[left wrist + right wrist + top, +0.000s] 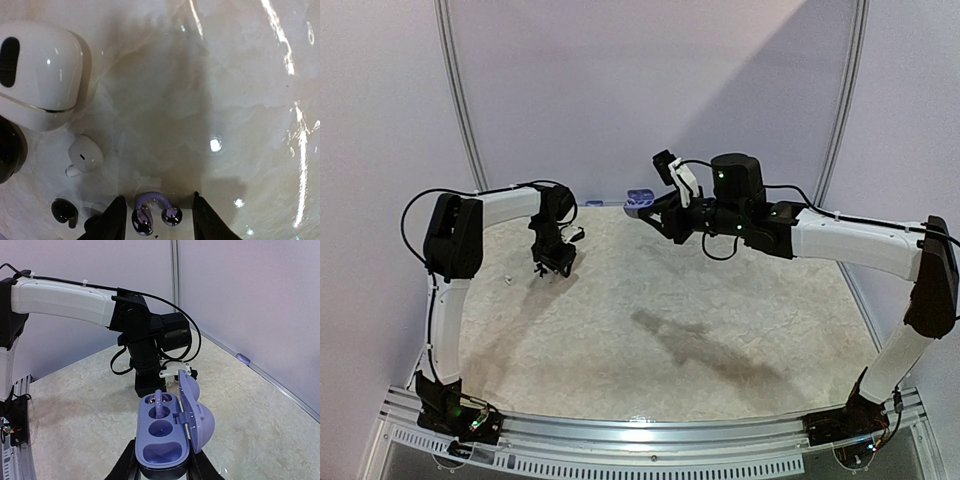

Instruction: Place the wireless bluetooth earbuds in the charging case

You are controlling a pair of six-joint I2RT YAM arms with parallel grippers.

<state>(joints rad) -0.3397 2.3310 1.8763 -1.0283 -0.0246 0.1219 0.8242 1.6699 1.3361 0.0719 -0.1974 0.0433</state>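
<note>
A purple clip-shaped earbud with two shiny ends lies on the table between the fingers of my left gripper. The jaws stand on either side of it, with a gap on the right side, so the gripper is open. A white earbud and a black earbud lie to its left. My right gripper is shut on the base of the purple charging case, held in the air with its lid swung open. One purple earbud sits in the far wells; the two nearer wells are empty.
A closed white case lies at the upper left of the left wrist view, and a dark rounded case shows at the left edge. The left arm stands just beyond the held case. A small purple piece lies by the wall.
</note>
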